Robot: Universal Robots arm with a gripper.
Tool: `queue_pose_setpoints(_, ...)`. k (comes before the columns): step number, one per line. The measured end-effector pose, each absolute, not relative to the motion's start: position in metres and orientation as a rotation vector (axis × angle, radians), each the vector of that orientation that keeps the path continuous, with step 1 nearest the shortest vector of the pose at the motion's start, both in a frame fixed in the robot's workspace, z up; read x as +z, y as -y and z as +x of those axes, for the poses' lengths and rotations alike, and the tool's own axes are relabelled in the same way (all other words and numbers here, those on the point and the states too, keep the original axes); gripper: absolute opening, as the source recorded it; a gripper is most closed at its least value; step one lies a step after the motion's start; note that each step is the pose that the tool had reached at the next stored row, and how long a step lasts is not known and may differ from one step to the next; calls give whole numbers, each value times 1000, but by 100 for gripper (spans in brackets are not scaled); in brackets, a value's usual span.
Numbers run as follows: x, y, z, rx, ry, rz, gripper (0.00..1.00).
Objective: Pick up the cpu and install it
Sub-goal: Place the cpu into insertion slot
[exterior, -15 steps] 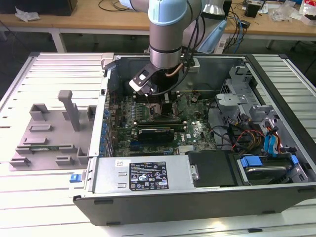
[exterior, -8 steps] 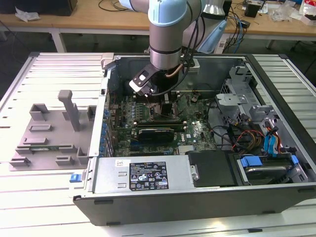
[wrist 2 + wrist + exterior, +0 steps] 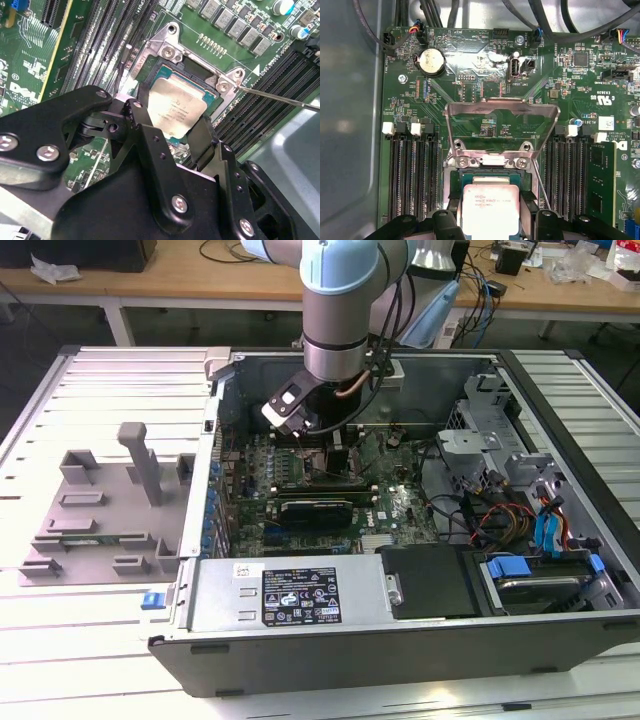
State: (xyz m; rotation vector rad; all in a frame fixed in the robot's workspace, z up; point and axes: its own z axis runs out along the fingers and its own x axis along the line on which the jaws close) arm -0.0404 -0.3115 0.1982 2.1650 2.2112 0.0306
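Exterior view: I see my gripper (image 3: 330,445) inside the case (image 3: 400,640), over the mobo (image 3: 400,505). Second wrist view: fingers (image 3: 142,120) clamped on cpu (image 3: 175,112), held btwn them just over socket (image 3: 195,75). First wrist view: cpu (image 3: 490,207) btwn fingers (image 3: 451,212), plate (image 3: 500,107) raised beyond them.

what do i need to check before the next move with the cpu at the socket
1. cpu gripped by the end effector on two opposite edges: ok
2. load plate raised clear of the socket: ok, it stands open in the first wrist view
3. lever released and off to the side: ok
4. cpu edges parallel with the socket edges: ok in the first wrist view
5. cpu lying flat in the socket: cannot tell
6. corner mark matched to the socket: cannot tell
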Motion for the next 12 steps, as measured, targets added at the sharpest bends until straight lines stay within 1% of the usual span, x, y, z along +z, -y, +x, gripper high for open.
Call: queue_pose_setpoints(12,198,313,-40,31,-2211,2165,55)
